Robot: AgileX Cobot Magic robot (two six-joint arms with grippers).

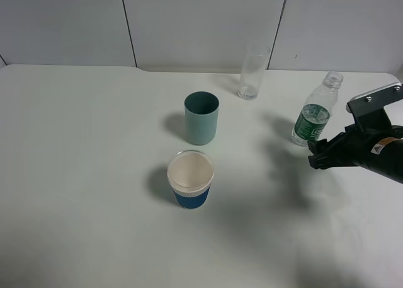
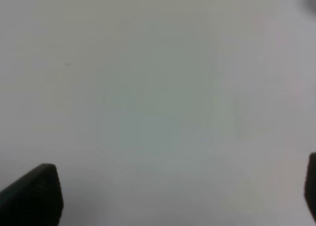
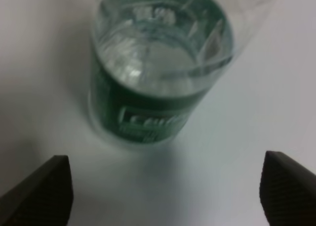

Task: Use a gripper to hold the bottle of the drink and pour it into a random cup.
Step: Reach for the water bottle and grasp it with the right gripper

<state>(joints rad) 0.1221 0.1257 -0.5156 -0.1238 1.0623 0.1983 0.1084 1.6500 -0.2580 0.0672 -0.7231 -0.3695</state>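
Note:
The bottle of the drink stands upright at the table's right, clear, with a dark green label and no cap. In the right wrist view the bottle fills the middle, with water inside. My right gripper sits low just in front of it, on the near side, with its jaws apart and nothing between them. Both black fingertips stand wide of the bottle without touching it. The cup, a tall clear glass, stands at the back, left of the bottle. My left gripper is open over bare table.
A teal-green opaque cup stands mid-table. A blue paper cup with a white rim stands nearer the front. The white table ends at a pale panelled wall behind the glass.

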